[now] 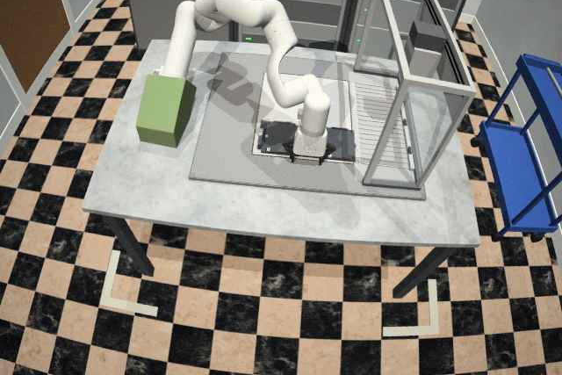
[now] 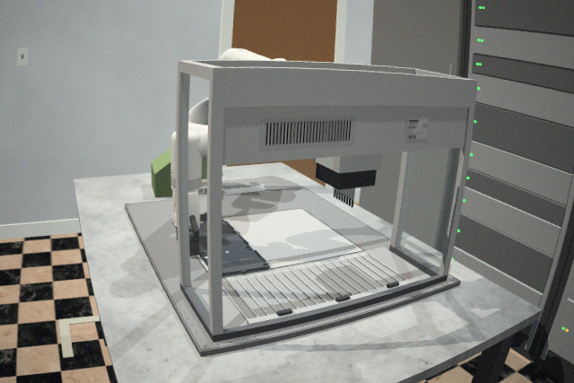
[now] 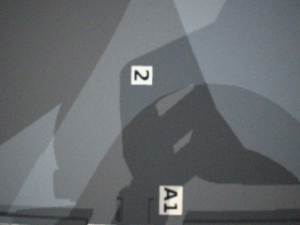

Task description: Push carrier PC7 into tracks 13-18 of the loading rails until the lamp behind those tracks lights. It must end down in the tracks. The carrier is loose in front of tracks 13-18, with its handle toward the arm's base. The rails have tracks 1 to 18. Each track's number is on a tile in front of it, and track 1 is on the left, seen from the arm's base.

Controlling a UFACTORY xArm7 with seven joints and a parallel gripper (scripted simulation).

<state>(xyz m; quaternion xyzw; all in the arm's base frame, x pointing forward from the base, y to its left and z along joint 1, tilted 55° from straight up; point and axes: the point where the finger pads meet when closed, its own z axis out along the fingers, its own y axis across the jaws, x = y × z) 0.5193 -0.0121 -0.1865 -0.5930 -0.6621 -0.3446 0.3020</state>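
Carrier PC7 is a flat dark plate lying on the deck mat. Its right end is at the start of the loading rails, at their near tracks. My gripper is open and points down. It sits low at the carrier's long edge nearest the top camera, about halfway along; I cannot tell if it touches. The small lamp behind those tracks is dark. The wrist view shows a shadowed grey surface with white tiles marked 2 and A1; no fingers show there.
A white-framed enclosure stands over the rails, with a pipetting head hanging inside. A green box stands at the arm's base. A blue cart stands right of the table.
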